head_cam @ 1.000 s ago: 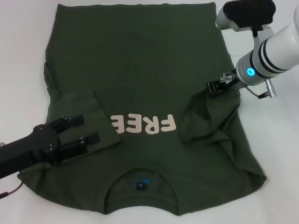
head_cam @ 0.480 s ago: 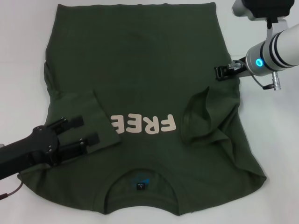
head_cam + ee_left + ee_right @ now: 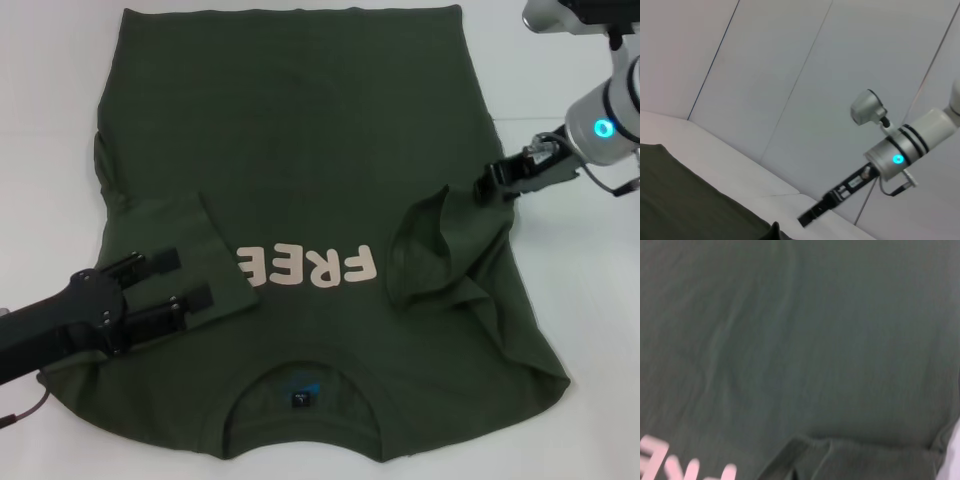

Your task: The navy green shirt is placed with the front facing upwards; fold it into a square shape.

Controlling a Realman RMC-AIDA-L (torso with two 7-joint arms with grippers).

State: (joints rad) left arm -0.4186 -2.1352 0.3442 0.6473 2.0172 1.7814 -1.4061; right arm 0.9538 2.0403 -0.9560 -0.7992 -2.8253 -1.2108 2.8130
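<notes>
The left gripper is spread open, hovering over the navy green shirt's folded sleeve; the right gripper, its opening indiscernible, is seen at the shirt's right edge.

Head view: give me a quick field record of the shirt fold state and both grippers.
shirt: navy green shirt flat on white table, front up, collar nearest the robot
left sleeve: folded inward over the chest
right sleeve: folded inward, rumpled
left gripper: held over the left sleeve, fingers open
right gripper: at the shirt's right edge, beside the sleeve fold
</notes>
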